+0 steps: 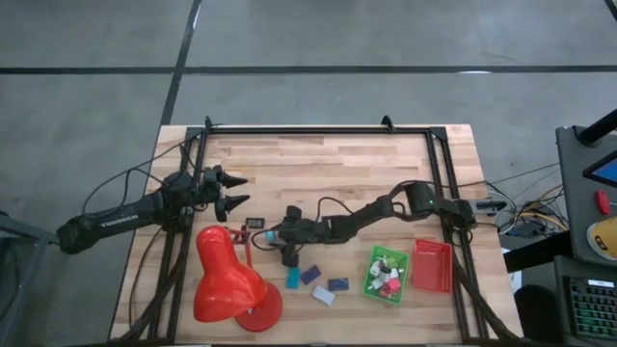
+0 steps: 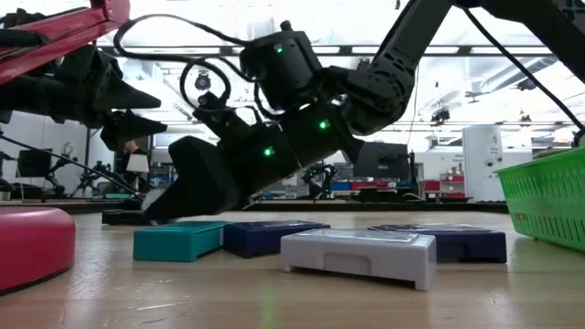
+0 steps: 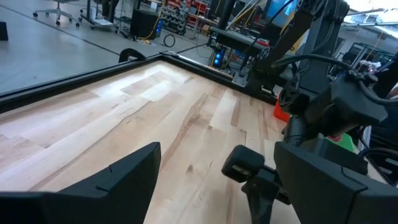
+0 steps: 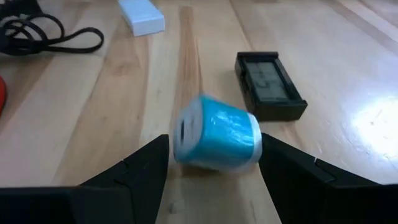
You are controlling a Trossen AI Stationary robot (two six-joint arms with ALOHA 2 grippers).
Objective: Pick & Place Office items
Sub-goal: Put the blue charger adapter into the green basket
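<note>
My right gripper [image 1: 277,237] reaches toward the table's left, near the lamp, and is shut on a small blue roll with white ends [image 4: 214,142]. A flat black device with a display [image 4: 268,84] lies just beyond it. In front of the arm, a teal block [image 1: 292,278], two dark blue blocks [image 1: 309,274] [image 1: 337,284] and a white block [image 1: 323,295] lie flat on the wood. Several more small pieces sit in the green tray [image 1: 371,286]. My left gripper [image 1: 236,192] hangs open over the table's left part and touches nothing. My right gripper has the blue roll between its two fingertips. One fingertip [image 4: 163,148] is at the roll's white end [image 4: 182,134] and the other at its opposite end [image 4: 255,144]. The fingers come in low and slanting, from the table's right. Whether the roll is clear of the wood I cannot tell.
The big red desk lamp [image 1: 229,281] stands at the near left, with its cord [image 4: 43,34] beside the gripper. A red tray [image 1: 432,265] sits right of the green tray. Black frame rails [image 1: 318,130] run along the table's edges. Bare wood lies toward the far edge.
</note>
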